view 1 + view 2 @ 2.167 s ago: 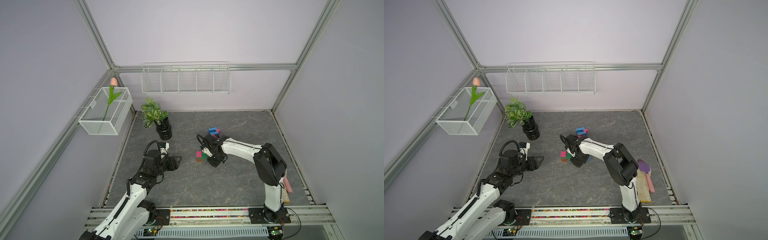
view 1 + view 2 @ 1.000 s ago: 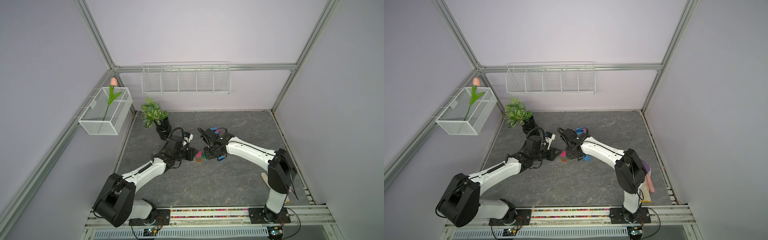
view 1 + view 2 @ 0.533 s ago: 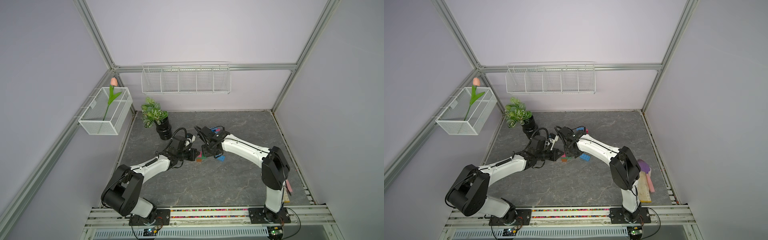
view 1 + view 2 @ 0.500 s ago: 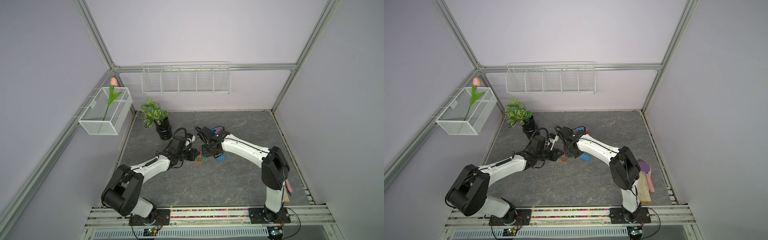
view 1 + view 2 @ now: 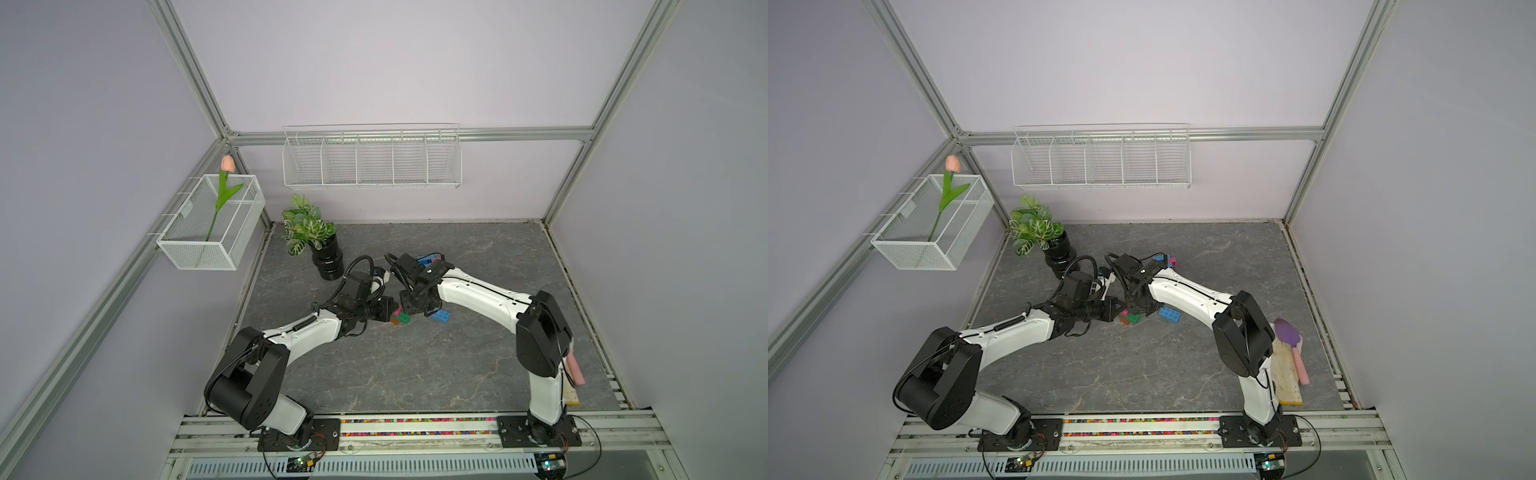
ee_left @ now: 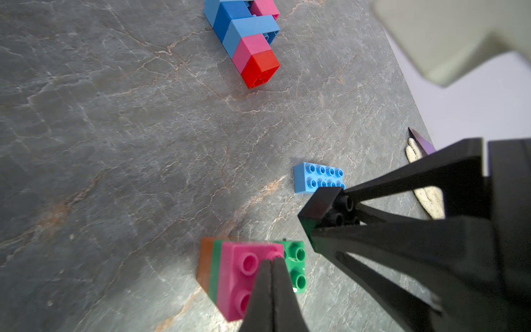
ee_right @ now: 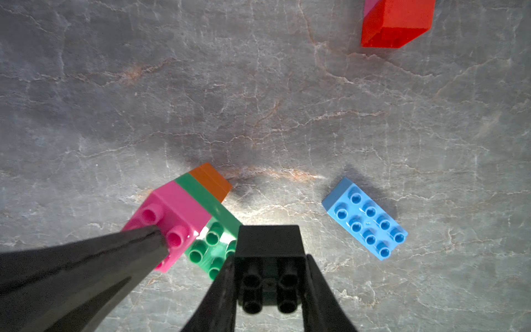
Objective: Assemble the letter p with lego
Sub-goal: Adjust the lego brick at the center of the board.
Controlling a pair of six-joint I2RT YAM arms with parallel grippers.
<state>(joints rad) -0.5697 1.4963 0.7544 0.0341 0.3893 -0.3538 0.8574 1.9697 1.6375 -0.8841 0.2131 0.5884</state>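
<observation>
2 tools hang close over the desk (image 7: 143, 86): we see the right tool (image 7: 270, 276) clamped on a black brick (image 7: 268, 241), the left tool (image 6: 271, 264) pinched closed with its tips at the pink brick (image 6: 238, 270) atop a green and orange stack (image 7: 207, 192); a light blue brick (image 7: 363, 218) lies near.

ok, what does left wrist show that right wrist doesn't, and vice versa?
Left wrist only: the blue and pink plastic bricks joined to the red brick, and a purple tool's tip.
Right wrist only: the light blue oblong brick whole, no corner covered.
Both: the pink-green-orange brick stack, the black square brick in the right gripper, the shut left gripper at the pink studs.
</observation>
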